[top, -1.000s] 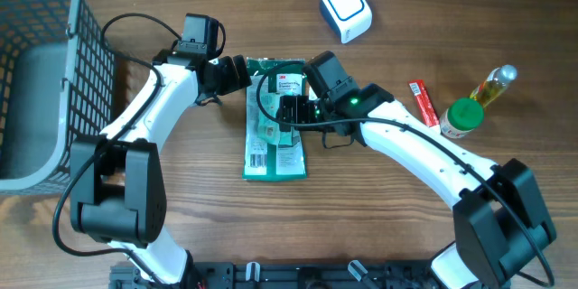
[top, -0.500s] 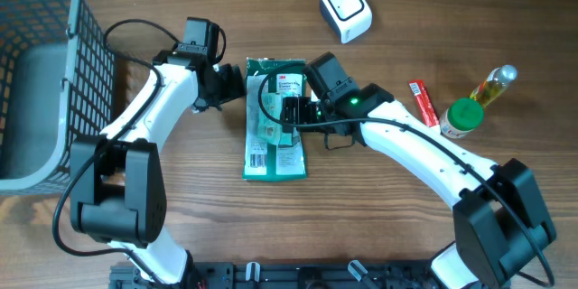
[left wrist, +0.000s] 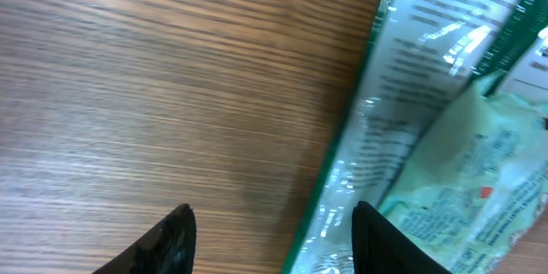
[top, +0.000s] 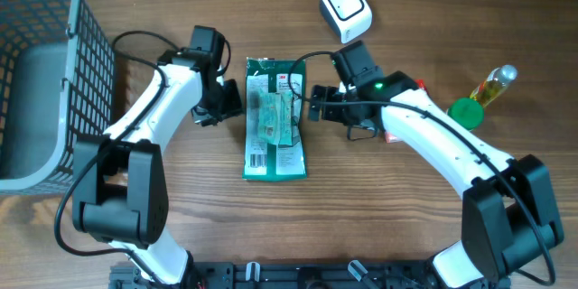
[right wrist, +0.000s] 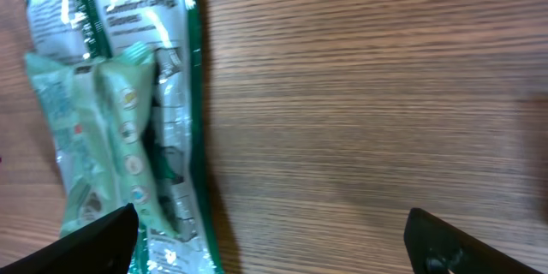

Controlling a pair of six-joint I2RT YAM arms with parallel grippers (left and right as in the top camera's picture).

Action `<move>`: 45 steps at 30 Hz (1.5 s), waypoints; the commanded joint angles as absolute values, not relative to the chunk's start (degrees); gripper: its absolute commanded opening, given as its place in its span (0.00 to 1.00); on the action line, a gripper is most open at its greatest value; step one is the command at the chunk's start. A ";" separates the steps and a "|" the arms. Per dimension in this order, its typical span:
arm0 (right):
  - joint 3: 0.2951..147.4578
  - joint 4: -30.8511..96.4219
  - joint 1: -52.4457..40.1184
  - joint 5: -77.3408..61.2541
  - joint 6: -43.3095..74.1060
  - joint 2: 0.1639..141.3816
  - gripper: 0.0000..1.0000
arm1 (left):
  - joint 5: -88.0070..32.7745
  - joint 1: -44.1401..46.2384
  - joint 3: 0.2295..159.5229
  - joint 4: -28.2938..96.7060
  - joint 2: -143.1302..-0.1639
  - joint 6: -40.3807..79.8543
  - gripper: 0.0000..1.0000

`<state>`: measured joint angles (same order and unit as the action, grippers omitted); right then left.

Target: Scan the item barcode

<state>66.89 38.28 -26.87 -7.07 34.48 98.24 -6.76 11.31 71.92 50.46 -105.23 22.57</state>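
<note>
My half-open left pincer [top: 231,102] and wide-open right pincer [top: 318,107], both empty, flank the flat green plastic packet [top: 275,135], seemingly for pickup.

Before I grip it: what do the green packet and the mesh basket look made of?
Green packet: thin glossy plastic film, going by the glare streaks and crinkles. Mesh basket: matte grey open-grid walls, probably coated wire or moulded plastic; the look leaves that open.

Overhead looks straight down; both close wrist views share the packet [top: 275,122].
</note>
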 commanded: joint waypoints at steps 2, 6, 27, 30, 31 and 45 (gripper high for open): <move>67.02 39.11 -26.17 -7.75 34.70 97.19 1.00 | -8.05 14.00 68.25 46.70 -105.78 22.92 0.50; 67.02 39.09 -26.17 -7.70 34.68 97.19 1.00 | -8.12 16.64 64.77 43.13 -105.78 22.85 0.42; 67.02 39.09 -26.17 -7.73 34.68 97.51 1.00 | -19.86 17.43 68.10 45.87 -104.47 22.72 0.36; 67.02 39.11 -26.17 -7.73 34.68 97.51 1.00 | -19.94 18.44 68.07 44.58 -105.89 22.81 0.41; 67.02 39.11 -26.17 -7.73 34.65 97.51 1.00 | -19.94 18.76 68.03 44.29 -106.17 22.94 0.44; 67.02 37.47 -26.17 -7.92 34.70 97.51 1.00 | -16.71 20.40 63.61 38.35 -108.84 25.69 0.04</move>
